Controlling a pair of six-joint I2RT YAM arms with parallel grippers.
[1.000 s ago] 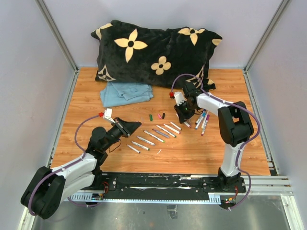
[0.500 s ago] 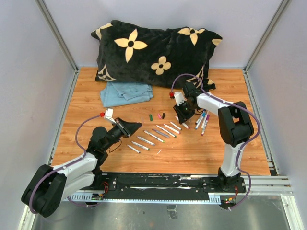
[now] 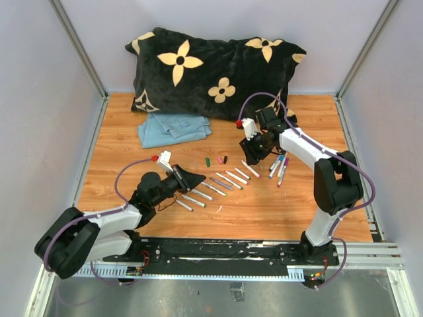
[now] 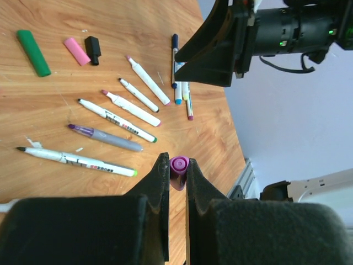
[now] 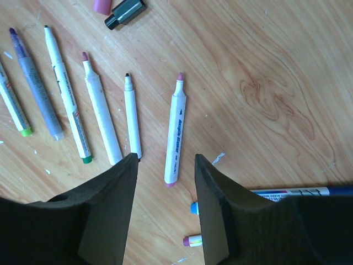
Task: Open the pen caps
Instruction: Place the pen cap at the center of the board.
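Four pen caps can be counted. One purple cap (image 4: 178, 164) is pinched between the fingertips of the left tool (image 4: 177, 167), held above the far side of the row of uncapped pens (image 4: 118, 118). The other three lie loose on the desk (image 3: 297, 205) beyond the far side of that row: one green cap (image 4: 33, 52), one pink cap (image 4: 76, 51) and one black cap (image 4: 92, 49), the pink and black close together and the green a little apart.

In both wrist views the row shows six pens lying side by side with bare tips. The overhead view shows it running on toward the left arm, too small there to count surely.

The right tool (image 5: 165, 160) hangs over the right end of the row. Its fingers are spread, with nothing between them but the pink-tipped pen (image 5: 175, 130) lying on the desk below. Just right of the row lies a small cluster of capped pens (image 3: 279, 165), overlapping too much to count.

Well beyond the row, one blue cloth (image 3: 173, 127) lies folded. Behind it is one black pillow (image 3: 218, 66) with cream flowers.
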